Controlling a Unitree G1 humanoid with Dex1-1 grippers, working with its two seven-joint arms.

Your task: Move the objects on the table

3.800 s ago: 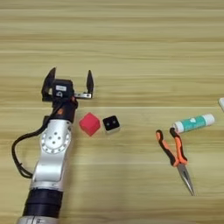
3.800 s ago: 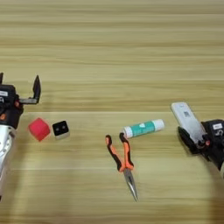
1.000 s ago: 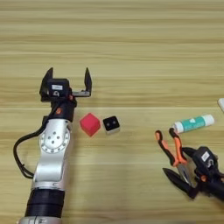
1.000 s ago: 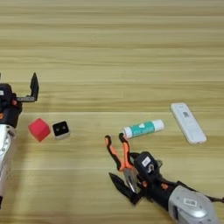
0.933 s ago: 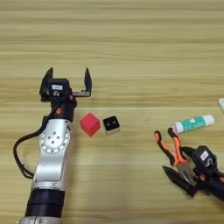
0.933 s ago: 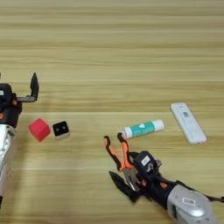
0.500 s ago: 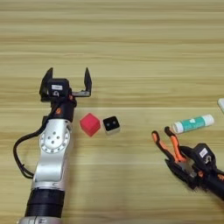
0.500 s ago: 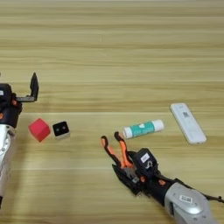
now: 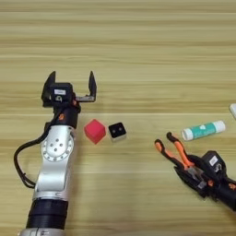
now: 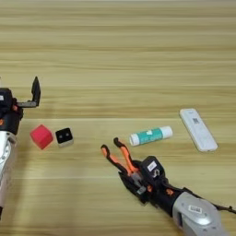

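Observation:
My right gripper (image 10: 132,178) reaches in from the lower right and is shut on the metal head of the orange-black-handled pliers (image 10: 114,154), whose handles point up and left. The pliers' jaws are partly hidden under the fingers. A white tube with a teal label (image 10: 150,135) lies just behind them, and a long white device (image 10: 198,129) lies further right. My left gripper (image 9: 71,79) stands open at the left. Its fingers point away from me, with nothing between them. Just in front of it and to its right sit a small red cube (image 9: 95,131) and a tiny black cube with white dots (image 9: 117,131).
The wooden table (image 9: 138,41) fills the view. My left arm's silver forearm (image 9: 55,161) runs from the bottom edge up to the gripper, with a black cable looping at its left side.
The right arm left the white device at the far right and came to the pliers. In the last second it closed on their head, and the pliers shifted slightly left. The left arm stayed still.

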